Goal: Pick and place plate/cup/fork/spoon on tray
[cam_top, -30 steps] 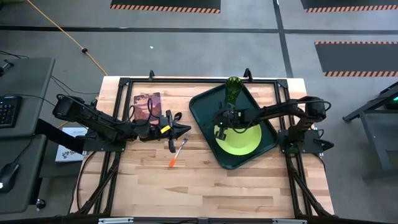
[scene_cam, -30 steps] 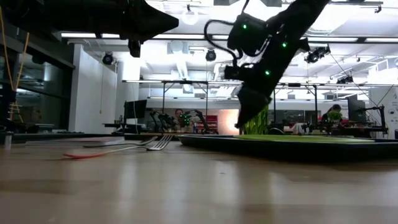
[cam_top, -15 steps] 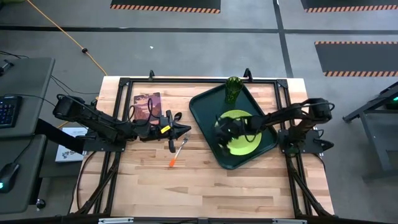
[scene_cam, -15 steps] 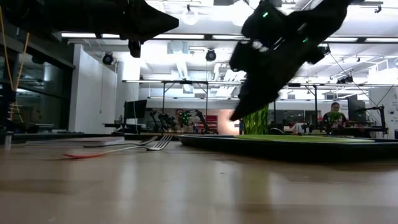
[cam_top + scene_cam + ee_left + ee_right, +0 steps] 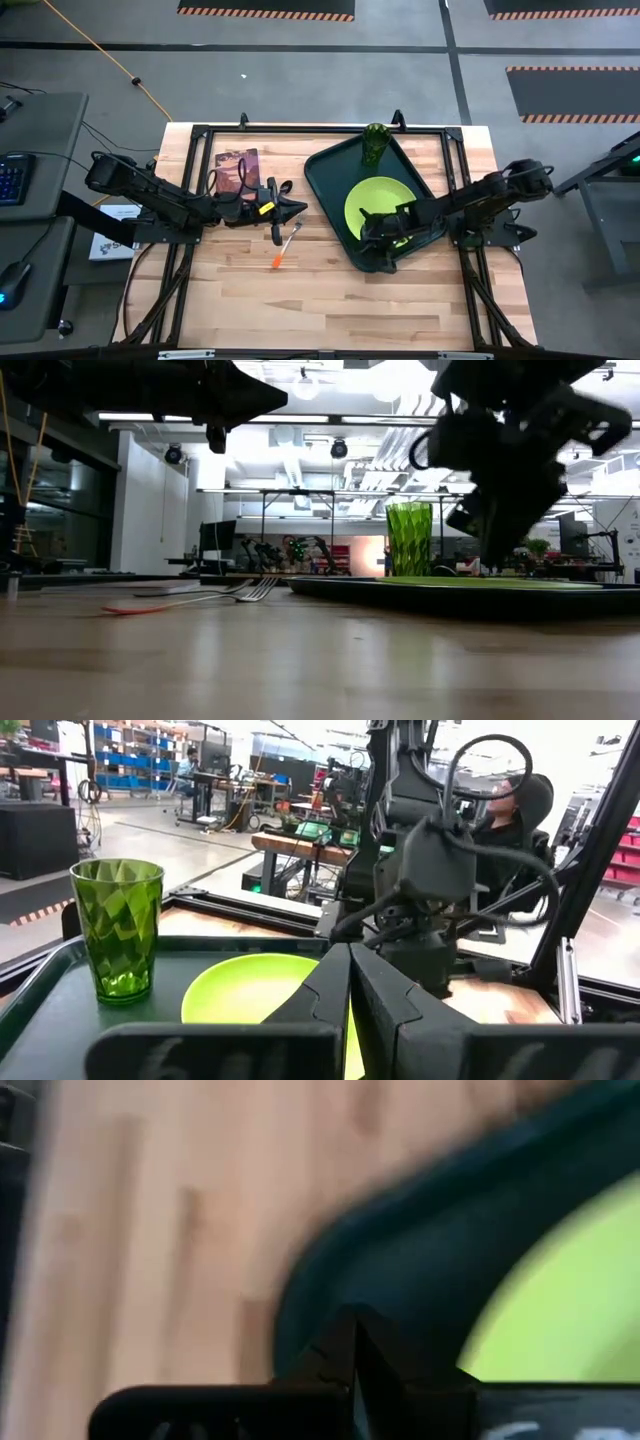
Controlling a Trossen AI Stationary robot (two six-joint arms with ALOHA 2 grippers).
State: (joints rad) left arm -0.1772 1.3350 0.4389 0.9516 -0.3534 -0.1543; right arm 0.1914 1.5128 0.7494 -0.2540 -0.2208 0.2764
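- Fork, the slim one with silver tines and an orange-red handle point(image 5: 284, 249), lies on the bare wooden table point(image 5: 300, 300), off the large dark-green rectangular tray point(image 5: 325, 175), on its left-arm side.
- Its long axis runs diagonally: tines up towards the left gripper point(image 5: 296, 210), handle end pointing away down the table.
- That left gripper hangs high above the tine end, fingers pressed together, holding nothing.
- Over on the tray, the round lime-green plate point(image 5: 380, 200) and the translucent green tumbler point(image 5: 374, 145) are already sitting there.
- The right gripper point(image 5: 366, 236) is low at the tray's near corner, over the plate's edge, pinched together and empty too.
- So the left arm is clearly nearer; I'd say it needs to spread its fingers across the handle's width.
- A dark spoon lies near the fork.
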